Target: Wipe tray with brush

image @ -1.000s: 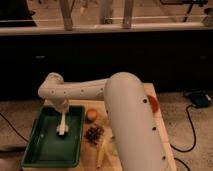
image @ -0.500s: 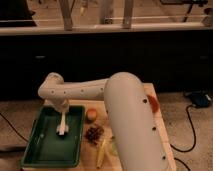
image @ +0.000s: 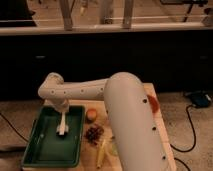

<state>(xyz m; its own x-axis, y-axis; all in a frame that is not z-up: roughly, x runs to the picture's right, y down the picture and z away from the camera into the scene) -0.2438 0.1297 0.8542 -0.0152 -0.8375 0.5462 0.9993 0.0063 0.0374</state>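
Note:
The dark-green tray [image: 37,150] lies at the left end of the wooden table. The white arm reaches from the lower right across to the left and bends down over the tray. My gripper [image: 63,111] hangs above the tray's far half, shut on the top of the slim white brush [image: 62,126]. The brush points down, and its wider head rests on or just above the tray floor near the middle.
Just right of the tray are an orange round fruit [image: 91,115], a dark bunch of grapes [image: 93,133] and a yellowish banana-like item [image: 102,150]. A red-orange item [image: 153,103] sits at the table's right edge. Cables [image: 189,135] lie on the floor to the right.

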